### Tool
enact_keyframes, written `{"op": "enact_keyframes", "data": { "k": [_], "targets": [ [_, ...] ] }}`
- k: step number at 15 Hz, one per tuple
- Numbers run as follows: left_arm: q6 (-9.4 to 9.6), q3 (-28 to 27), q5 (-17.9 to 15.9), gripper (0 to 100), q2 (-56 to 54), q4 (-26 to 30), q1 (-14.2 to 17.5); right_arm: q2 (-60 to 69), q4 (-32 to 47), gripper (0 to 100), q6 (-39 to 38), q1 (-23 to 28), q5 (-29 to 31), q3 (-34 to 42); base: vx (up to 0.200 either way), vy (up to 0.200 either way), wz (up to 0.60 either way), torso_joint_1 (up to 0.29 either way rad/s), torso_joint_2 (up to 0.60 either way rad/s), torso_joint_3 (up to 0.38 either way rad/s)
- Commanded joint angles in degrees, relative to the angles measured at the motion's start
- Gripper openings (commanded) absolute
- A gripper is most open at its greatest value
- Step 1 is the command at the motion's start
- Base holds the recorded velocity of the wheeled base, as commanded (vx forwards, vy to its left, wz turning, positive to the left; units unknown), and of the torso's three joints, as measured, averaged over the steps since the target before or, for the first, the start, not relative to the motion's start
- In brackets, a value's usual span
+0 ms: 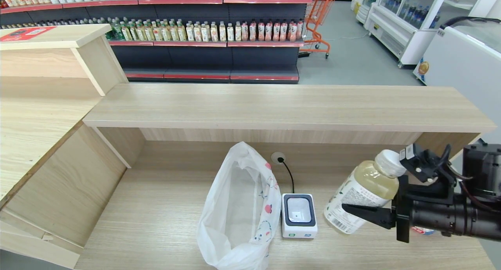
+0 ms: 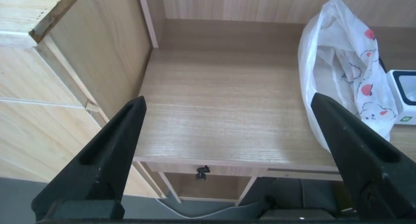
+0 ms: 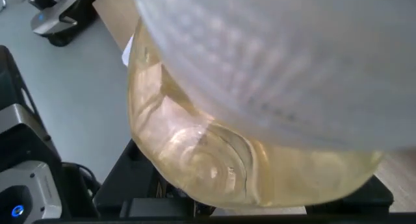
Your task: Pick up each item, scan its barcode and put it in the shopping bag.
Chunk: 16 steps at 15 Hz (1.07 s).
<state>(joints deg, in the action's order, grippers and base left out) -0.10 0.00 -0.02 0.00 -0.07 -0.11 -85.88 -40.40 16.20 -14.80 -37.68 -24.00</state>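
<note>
My right gripper (image 1: pixel 373 207) is shut on a bottle (image 1: pixel 362 191) of pale yellow drink with a white cap and a white label. It holds the bottle tilted in the air, just right of the small white scanner (image 1: pixel 299 215) on the lower counter. The bottle's base, with a barcode on the label, points down toward the counter. Close up, the bottle (image 3: pixel 247 120) blocks most of the right wrist view. A white shopping bag (image 1: pixel 238 215) stands open, touching the scanner's left side. My left gripper (image 2: pixel 227 165) is open and empty, off to the left of the bag (image 2: pixel 344 74).
A raised wooden ledge (image 1: pixel 289 105) runs along the back of the counter (image 1: pixel 156 223), and a side wall closes it on the left. The scanner's black cable (image 1: pixel 289 176) runs to a hole at the back. A small packet (image 1: pixel 422 231) lies under my right arm.
</note>
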Motion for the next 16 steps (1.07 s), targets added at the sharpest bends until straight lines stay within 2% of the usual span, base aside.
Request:
{"op": "enact_keyframes", "data": {
  "k": [1,5,6,9,11,13,16],
  "targets": [
    [0.01,0.0,-0.1,100,0.0,0.0,0.0,-6.7,-3.6,0,-0.1,-2.7,3.1,-2.2,0.0,0.0,0.0,0.0,0.0,0.0],
    [-0.08,0.0,-0.1,100,0.0,0.0,-0.1,-14.6,-15.1,0,-2.8,-6.4,8.1,-2.3,0.0,0.0,0.0,0.0,0.0,0.0],
    [-0.17,0.0,-0.1,100,0.0,0.0,0.0,-15.5,-15.9,0,-4.2,-7.3,9.2,-2.5,0.0,0.0,0.0,0.0,0.0,0.0],
    [-0.08,0.0,-0.1,100,0.0,0.0,0.0,-17.7,-16.3,0,-9.4,-11.0,11.7,-4.2,0.0,0.2,0.0,-0.006,0.0,0.002],
    [-0.08,0.0,-0.1,100,0.0,0.0,-0.1,-21.3,-18.0,0,-10.8,-13.6,13.6,-6.1,0.0,0.0,0.0,0.0,0.0,0.0],
    [-0.08,0.0,-0.1,100,0.0,0.0,0.0,-27.1,-24.6,0,-10.8,-15.4,16.1,-6.5,0.0,0.0,0.0,0.0,0.0,0.0],
    [-0.08,0.0,-0.1,100,0.0,0.0,0.0,-37.5,-38.4,0,-9.9,-17.4,16.5,-6.6,0.0,0.0,0.0,0.0,0.0,0.0]
  ]
}}
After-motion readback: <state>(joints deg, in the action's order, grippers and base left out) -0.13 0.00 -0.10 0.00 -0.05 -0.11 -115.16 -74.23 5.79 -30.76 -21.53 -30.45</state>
